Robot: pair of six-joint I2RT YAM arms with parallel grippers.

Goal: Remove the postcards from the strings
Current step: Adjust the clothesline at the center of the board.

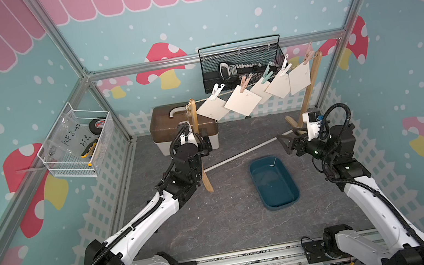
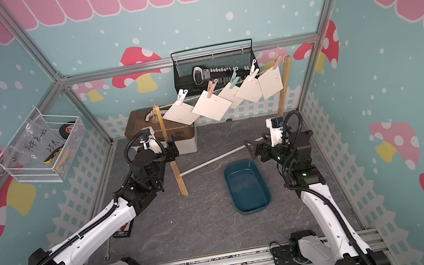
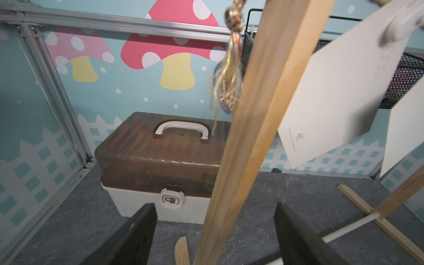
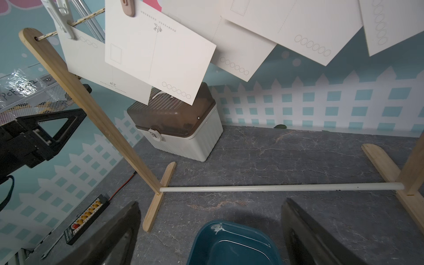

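- Hanging by clothespins (image 1: 217,89) from the string (image 1: 201,100), five postcards (image 1: 243,103) are seen in both top views as plain off-white faces, overlapped, above the far half of the table (image 1: 219,224). In the right wrist view their printed sides are shown, with stamp boxes and rows of small circles.
- Only in the left wrist view is the string's frayed knot (image 3: 229,87) made out, beside the left wooden upright (image 3: 252,114), with the brown-lidded box (image 3: 160,156) beyond.
- The left gripper (image 3: 214,206) is held at that upright, about midway up. Its jaws are spread, and the upright stands between them with a gap on either side.
- The right gripper (image 4: 211,203) is held near the right upright (image 1: 310,88) and pointed leftward, with the white rod (image 4: 275,187) seen beyond its fingertips. Its jaws are spread wide and free, and the blue tub (image 4: 215,226) lies below, nearer than the gripper.
- In the top views the left gripper's fingers are largely hidden by its own wrist.
- In the left wrist view only two postcards are caught, both cut off, and the clothespin there is blurred.
- The cards' tiny print cannot be read.
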